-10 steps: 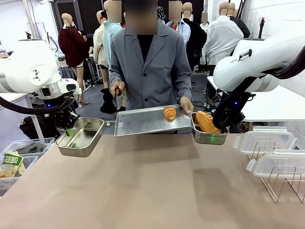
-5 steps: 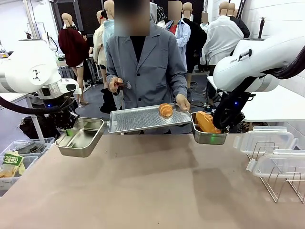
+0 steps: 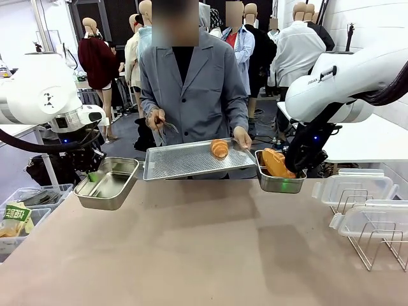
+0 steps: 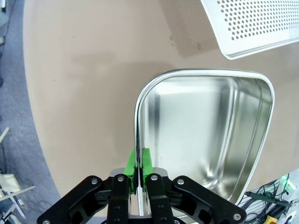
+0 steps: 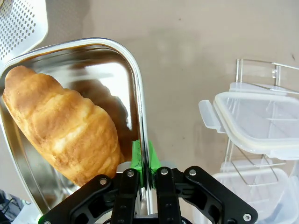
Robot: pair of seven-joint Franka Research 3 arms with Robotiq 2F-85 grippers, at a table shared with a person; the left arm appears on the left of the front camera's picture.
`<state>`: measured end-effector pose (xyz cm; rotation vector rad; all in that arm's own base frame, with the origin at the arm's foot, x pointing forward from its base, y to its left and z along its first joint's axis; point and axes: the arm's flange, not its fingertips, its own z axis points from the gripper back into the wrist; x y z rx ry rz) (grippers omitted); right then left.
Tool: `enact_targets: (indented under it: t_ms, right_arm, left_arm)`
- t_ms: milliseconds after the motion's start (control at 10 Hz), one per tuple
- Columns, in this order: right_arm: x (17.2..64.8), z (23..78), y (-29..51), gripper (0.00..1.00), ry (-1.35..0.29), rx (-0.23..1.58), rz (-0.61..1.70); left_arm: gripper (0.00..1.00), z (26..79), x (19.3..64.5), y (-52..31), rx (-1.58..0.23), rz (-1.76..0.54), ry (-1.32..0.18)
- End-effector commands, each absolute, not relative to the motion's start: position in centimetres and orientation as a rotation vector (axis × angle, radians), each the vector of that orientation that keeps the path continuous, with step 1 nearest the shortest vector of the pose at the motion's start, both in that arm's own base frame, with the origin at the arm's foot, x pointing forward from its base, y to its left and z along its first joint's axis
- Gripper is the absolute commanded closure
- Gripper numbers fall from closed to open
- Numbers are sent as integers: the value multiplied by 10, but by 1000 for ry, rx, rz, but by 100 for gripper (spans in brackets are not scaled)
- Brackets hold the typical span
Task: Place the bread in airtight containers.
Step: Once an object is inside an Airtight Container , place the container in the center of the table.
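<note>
- The left gripper (image 4: 139, 156) is pinched shut on the rim of the left tub (image 4: 210, 140). The left wrist view shows it is empty.
- In the middle, a person holds a tray (image 3: 178, 162) with one croissant (image 3: 219, 148) on it, not yet in a tub.
- The right gripper (image 5: 144, 156) is pinched on the rim of the right tub (image 5: 140, 93). The right wrist view shows the other croissant (image 5: 60, 126) inside.
- The lids (image 3: 354, 187) lie on a rack (image 3: 376, 245), not on yet.

- right wrist view: the croissant (image 5: 60, 126)'s near end and the tub (image 5: 139, 102)'s near corner are hidden behind the right end effector (image 5: 144, 161);
- left wrist view: the perforated tray (image 4: 252, 28) is cut off by the top and right edges;
- front view: the thin item (image 3: 167, 126) in the person's hand (image 3: 155, 118) is too small to tell; the clear lids (image 3: 354, 187) run off the right edge
</note>
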<state>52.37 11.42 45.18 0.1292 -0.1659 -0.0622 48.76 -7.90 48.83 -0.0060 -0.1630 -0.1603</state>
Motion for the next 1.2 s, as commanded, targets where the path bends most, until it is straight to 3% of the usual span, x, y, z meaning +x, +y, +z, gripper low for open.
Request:
enact_targets:
  t_ms: [0, 600, 900, 1000, 1100]
  right_arm:
    - [524, 452, 114, 100, -166, 129, -62]
    - [522, 349, 129, 100, -36, 168, -26]
    - [502, 324, 134, 100, -83, 155, -42]
    - [499, 323, 134, 97, -95, 142, -62]
    - [497, 326, 132, 78, -84, 157, -68]
  left_arm:
    - [100, 491, 487, -78, 2, -163, -170]
    - [100, 491, 487, -78, 2, -163, -170]
    - [100, 491, 487, -78, 2, -163, -170]
    - [100, 491, 487, -78, 2, -163, -170]
    - [100, 491, 487, -78, 2, -163, -170]
